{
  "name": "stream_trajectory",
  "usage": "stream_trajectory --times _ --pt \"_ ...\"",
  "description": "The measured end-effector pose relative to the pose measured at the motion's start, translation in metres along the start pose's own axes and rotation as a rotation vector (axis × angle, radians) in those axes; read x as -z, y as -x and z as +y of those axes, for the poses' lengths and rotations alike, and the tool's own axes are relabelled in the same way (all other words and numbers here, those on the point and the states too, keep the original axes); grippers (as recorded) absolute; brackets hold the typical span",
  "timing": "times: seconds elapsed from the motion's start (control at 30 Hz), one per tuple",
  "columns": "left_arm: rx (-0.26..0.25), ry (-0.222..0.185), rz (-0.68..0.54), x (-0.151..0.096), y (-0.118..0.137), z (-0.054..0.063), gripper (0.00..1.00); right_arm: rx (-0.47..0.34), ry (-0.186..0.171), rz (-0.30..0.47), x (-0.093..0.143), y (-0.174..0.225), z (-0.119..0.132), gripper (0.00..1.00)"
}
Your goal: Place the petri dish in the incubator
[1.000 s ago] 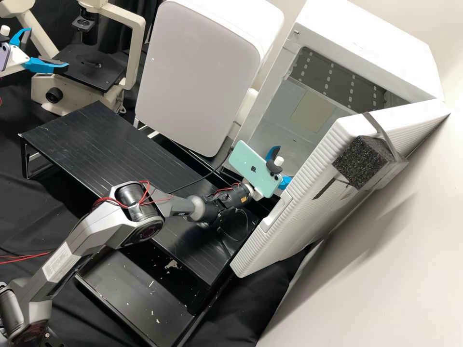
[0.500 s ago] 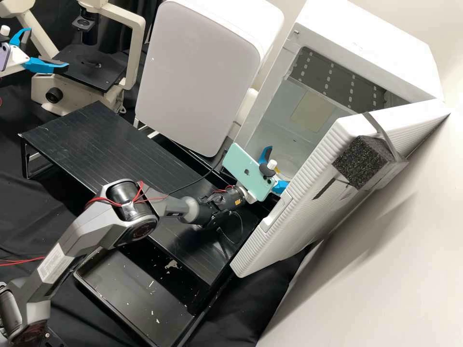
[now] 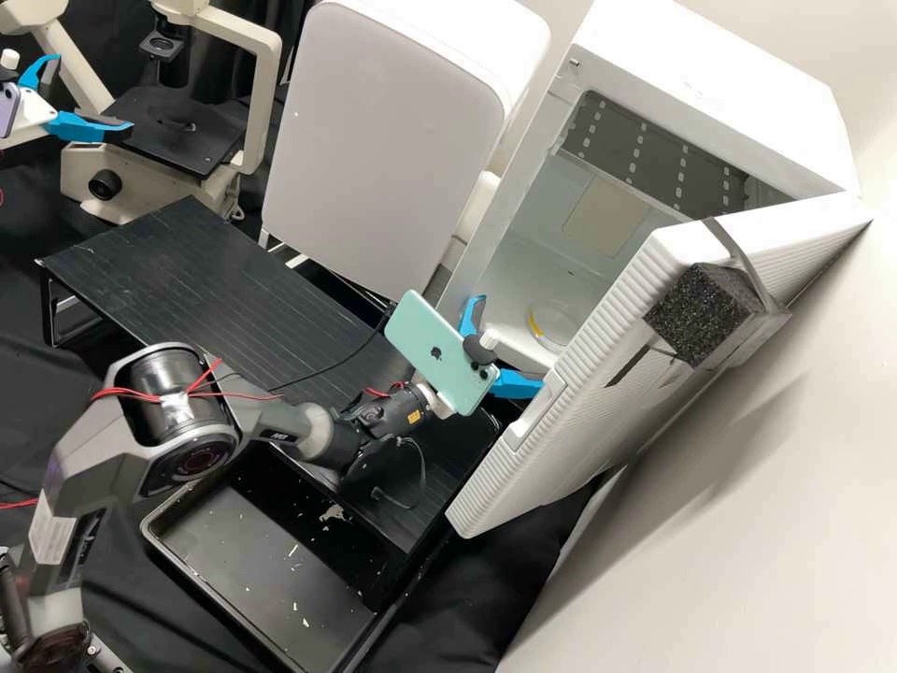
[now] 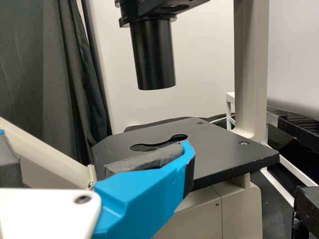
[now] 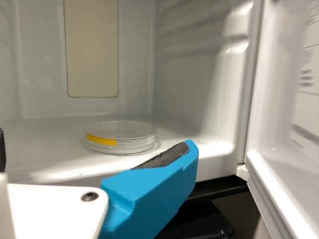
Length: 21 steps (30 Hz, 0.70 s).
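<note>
Right gripper point(image 3: 510, 344) has backed out of the incubator point(image 3: 710, 84) over the last second, arm folding back with it. Dish was behind the gripper at first; now its yellow label is in plain sight. Left gripper point(image 3: 92, 93) hasn't moved.

Petri dish point(image 5: 121, 139): inside the incubator, flat on its floor near the front lip, lid on, yellow label point(image 5: 100, 139) toward the opening. Flat and level makes sense, keeps the lid seated. Near the front is probably just reach: set down without the wrist going deep.

Right jaws: spread, nothing between them, just outside the opening and apart from the dish. Wide spread presumably so the pads cleared the rim on release. Phone point(image 3: 439, 353) is clamped above that wrist, likely as a camera, so it needs clearance too.

Left jaws: also apart and holding nothing, by the microscope point(image 3: 149, 192) stage. Looks parked, out of the way.

Door point(image 3: 561, 467) stands open. Foam block point(image 3: 696, 313) strapped to its outside, maybe a bumper against the wall.

My read: placing is done, this is the retreat. Next, pull straight back before any sideways swing. Risk: blue finger or phone catching the door edge. If the door needs shutting, get the arm fully clear first; a knock could slide the dish.
</note>
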Motion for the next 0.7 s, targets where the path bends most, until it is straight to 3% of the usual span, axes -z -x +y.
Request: stream_trajectory --times 0.23,0.47,0.7 --pt "0.0 0.0 0.0 0.0 0.0 0.0 1.0 -0.055 -0.08 0.039 0.003 0.053 0.014 1.0" --pt "0.0 0.0 0.0 0.0 0.0 0.0 1.0 -0.112 -0.109 0.049 0.024 0.115 0.015 1.0" --pt "0.0 0.0 0.0 0.0 0.0 0.0 1.0 -0.073 -0.132 0.084 0.044 0.164 0.0 1.0"
